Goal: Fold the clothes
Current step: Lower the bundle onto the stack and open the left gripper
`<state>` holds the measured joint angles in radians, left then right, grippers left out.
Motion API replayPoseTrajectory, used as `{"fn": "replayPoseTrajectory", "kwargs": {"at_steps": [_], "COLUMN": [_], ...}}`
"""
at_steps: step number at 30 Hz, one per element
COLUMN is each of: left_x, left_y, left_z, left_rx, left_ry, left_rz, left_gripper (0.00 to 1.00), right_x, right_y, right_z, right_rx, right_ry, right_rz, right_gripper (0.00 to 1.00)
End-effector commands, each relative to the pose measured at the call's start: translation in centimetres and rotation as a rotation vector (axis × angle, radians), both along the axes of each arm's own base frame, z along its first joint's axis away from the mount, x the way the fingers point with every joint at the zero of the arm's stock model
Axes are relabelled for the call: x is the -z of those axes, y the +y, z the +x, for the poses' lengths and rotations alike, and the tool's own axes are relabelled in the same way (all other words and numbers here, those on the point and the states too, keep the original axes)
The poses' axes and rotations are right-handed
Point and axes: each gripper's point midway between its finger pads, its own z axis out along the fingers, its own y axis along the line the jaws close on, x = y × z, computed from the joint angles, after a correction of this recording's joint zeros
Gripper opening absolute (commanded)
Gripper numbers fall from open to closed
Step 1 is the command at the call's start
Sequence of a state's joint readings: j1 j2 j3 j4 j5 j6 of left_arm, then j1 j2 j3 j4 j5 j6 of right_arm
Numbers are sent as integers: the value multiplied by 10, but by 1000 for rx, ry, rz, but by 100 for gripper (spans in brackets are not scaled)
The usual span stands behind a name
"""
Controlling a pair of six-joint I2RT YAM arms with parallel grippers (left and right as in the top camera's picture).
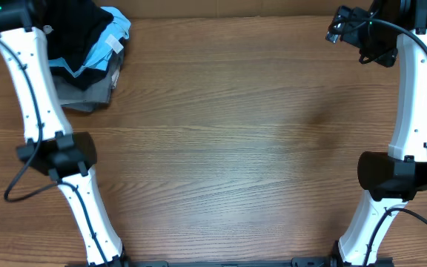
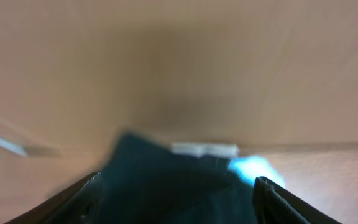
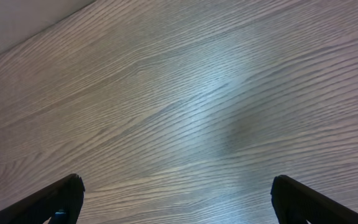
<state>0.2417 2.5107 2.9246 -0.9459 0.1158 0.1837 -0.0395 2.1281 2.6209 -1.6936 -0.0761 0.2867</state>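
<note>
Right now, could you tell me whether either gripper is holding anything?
Nothing seems held. The right gripper is open over the table; the left gripper is open, with the black shirt showing between its fingers, not clamped.

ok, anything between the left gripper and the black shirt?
Nothing visible. The black shirt tops the pile, over the light blue garment and grey garment, and shows right between the fingers of the open left gripper. Wrist view is blurred, so contact is unclear.
</note>
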Motion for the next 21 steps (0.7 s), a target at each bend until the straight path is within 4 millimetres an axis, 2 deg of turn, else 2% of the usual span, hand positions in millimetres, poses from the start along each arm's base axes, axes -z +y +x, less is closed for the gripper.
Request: {"fn": "replayPoseTrajectory", "kwargs": {"at_steps": [1,3,6,10,13,15,17,21], "left_x": [88,132,211,305,353,369,370,332], "left_y": [8,6,-2,-6,-7,-6,-4,1], "left_z": [1,-13,-47,-88,-109,-116,-115,-89], "left_rx": [-23,-26,-45,-98,-123,-127,-129,-117], "left_ry": [204,344,605,872,987,1020,1014,882], "left_rz": [-9,-39,-120,-219,-269,-284,-283,-263], "left_gripper": [81,82,76,76,77,77,79,86], "right_x": [5,5,5,5,5,5,5,5], "right_y": [1,1,1,1,1,1,1,1], "right_z": [2,2,2,2,1,1,1,1], "right_rx": [-7,-7,-7,-8,-8,-8,-8,-7], "right_ry": [13,13,12,13,13,13,13,13], "right_rz": [6,6,5,5,5,5,5,6], "right_gripper": [100,100,100,100,100,100,100,100]}}
